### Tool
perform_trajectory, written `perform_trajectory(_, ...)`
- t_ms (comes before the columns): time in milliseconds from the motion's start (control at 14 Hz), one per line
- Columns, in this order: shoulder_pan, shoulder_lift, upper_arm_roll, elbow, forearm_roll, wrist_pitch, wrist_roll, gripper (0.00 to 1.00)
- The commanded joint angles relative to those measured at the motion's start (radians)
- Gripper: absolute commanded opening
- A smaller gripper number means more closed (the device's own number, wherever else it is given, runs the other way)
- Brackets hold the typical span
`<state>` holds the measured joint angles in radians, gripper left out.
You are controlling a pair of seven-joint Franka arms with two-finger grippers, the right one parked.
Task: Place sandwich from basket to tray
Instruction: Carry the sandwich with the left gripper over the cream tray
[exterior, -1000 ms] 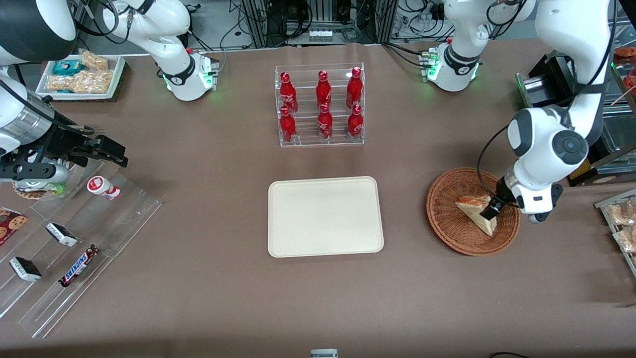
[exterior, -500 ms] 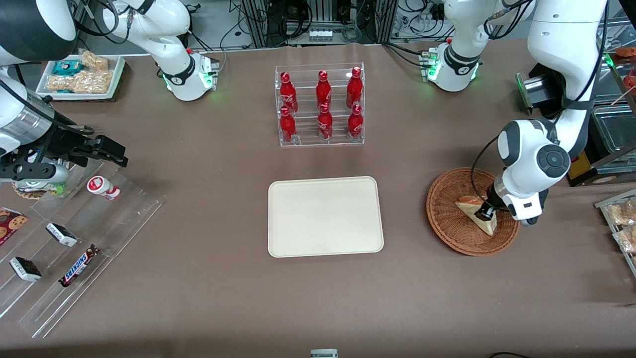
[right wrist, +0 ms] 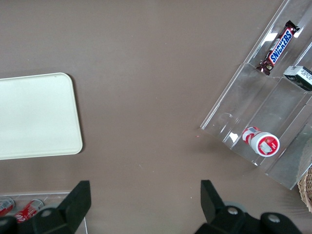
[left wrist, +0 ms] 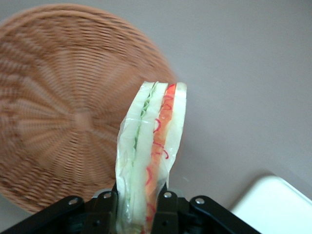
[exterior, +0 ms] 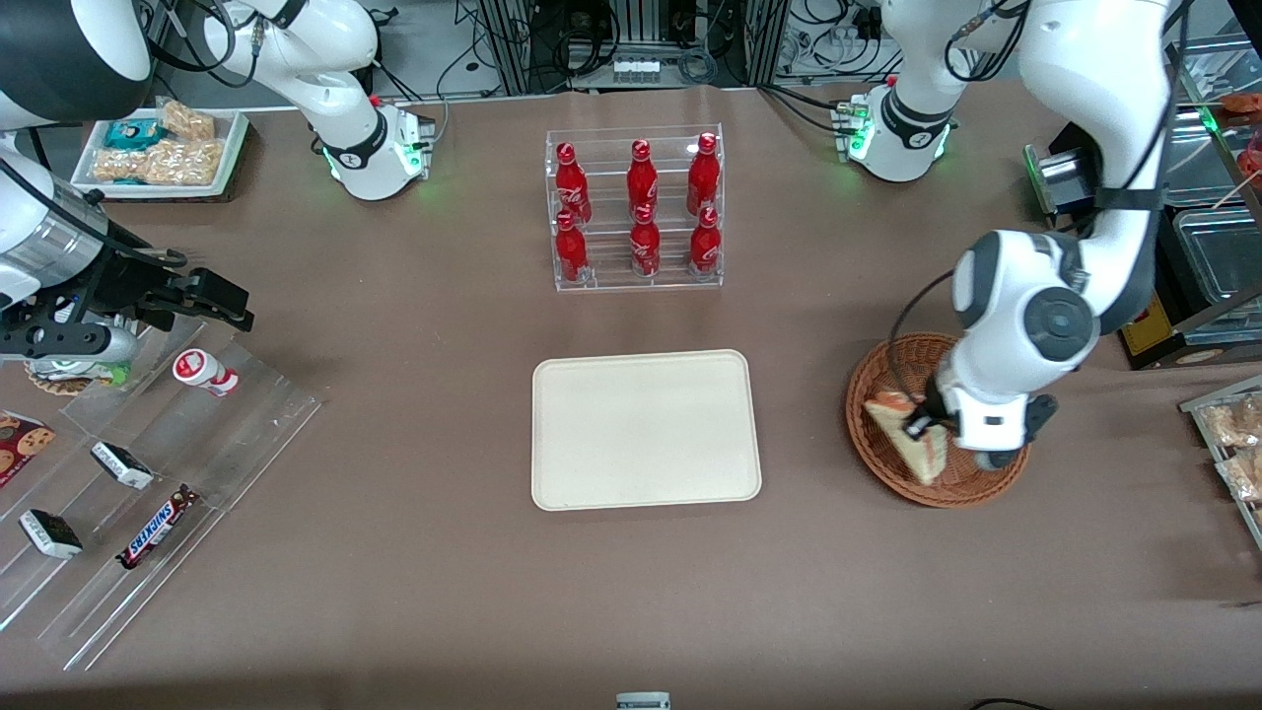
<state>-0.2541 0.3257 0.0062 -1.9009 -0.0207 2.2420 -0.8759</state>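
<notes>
My left gripper (exterior: 927, 426) (left wrist: 135, 204) is shut on the sandwich (exterior: 905, 432) (left wrist: 152, 146), a wrapped wedge of white bread with a red-orange stripe, and holds it lifted above the wicker basket (exterior: 885, 456) (left wrist: 63, 112). The sandwich hangs over the basket's edge that faces the tray. The cream tray (exterior: 646, 429) (left wrist: 278, 204) (right wrist: 36, 114) lies flat at the table's middle with nothing on it.
An acrylic rack of red bottles (exterior: 636, 209) stands farther from the front camera than the tray. A clear stepped shelf (exterior: 148, 473) with snack bars sits toward the parked arm's end. Bagged snacks (exterior: 1237, 444) lie at the working arm's end.
The gripper closed on the sandwich and lifted it out of the basket's middle, carrying it toward the tray side of the basket.
</notes>
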Motion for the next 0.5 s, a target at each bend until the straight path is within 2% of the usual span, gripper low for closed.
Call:
perform_trajectory(0,-0.121,0.157,-0.008,0.202,0.002,-0.019,0.115,0.01)
perform_trajectory(214,-0.291,0.274,-0.006,0.347,-0.005,-0.013,0.101,0.01)
perform_trajectory(429,-0.417,0.380,-0.002,0.472,0.007,-0.015,0.009,0.01)
